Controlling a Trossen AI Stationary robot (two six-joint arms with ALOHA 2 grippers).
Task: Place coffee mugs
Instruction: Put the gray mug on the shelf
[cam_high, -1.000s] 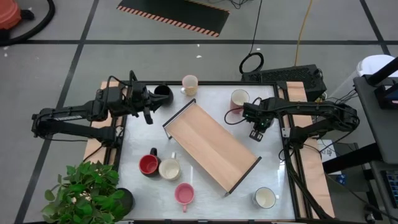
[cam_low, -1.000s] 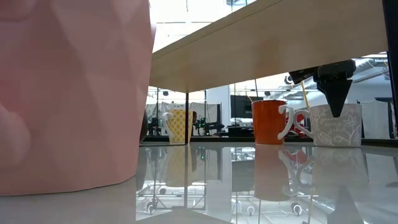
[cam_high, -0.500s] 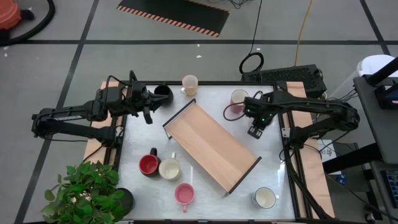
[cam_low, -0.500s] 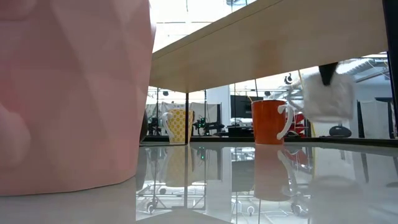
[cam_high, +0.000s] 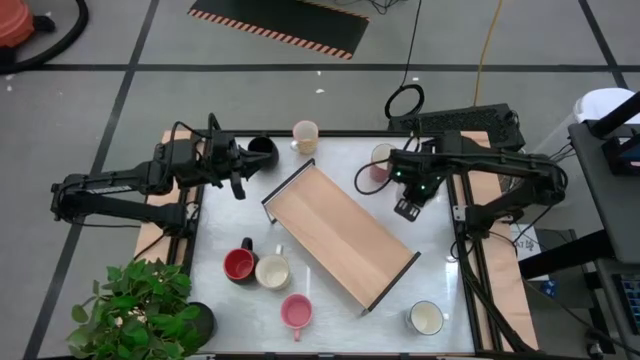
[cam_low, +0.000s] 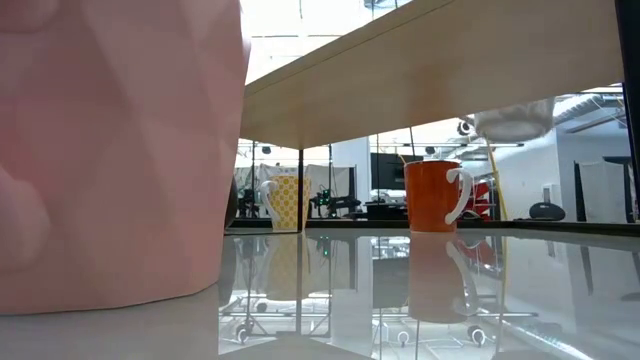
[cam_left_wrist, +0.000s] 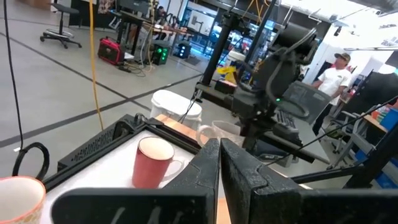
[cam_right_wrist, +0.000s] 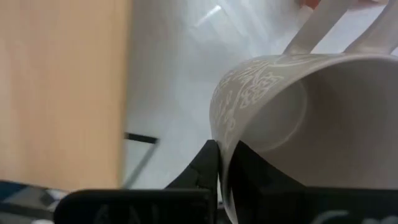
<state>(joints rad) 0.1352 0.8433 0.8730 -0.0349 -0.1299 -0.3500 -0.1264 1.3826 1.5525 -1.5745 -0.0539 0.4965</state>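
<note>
My right gripper (cam_high: 405, 205) is shut on a white patterned mug (cam_right_wrist: 280, 112), held up off the table by the tray's far right side. Only the mug's bottom (cam_low: 515, 120) shows in the low view. It also shows in the left wrist view (cam_left_wrist: 217, 130). My left gripper (cam_high: 238, 178) is shut and empty at the far left, next to a black mug (cam_high: 262, 154) that stands on the table. An orange-red mug (cam_high: 383, 157) stands on the table just beyond the right gripper. The long wooden tray (cam_high: 340, 235) lies slantwise in the middle. My right gripper pinches the white mug's wall at the rim (cam_right_wrist: 214, 134), one finger inside the mug and one outside. The handle (cam_right_wrist: 320, 25) is on the side away from the fingers. The mug's bottom is lifted clear of the table.
A cream mug (cam_high: 305, 135) stands at the far edge. A red mug (cam_high: 238, 265), a cream mug (cam_high: 272, 272) and a pink mug (cam_high: 295, 312) stand near left, and a white mug (cam_high: 425, 318) stands near right. A potted plant (cam_high: 140, 310) fills the near left corner.
My right gripper has gone up and a little toward the table's left edge with the white patterned mug. The mug stood on the table a second ago and is now lifted clear.
</note>
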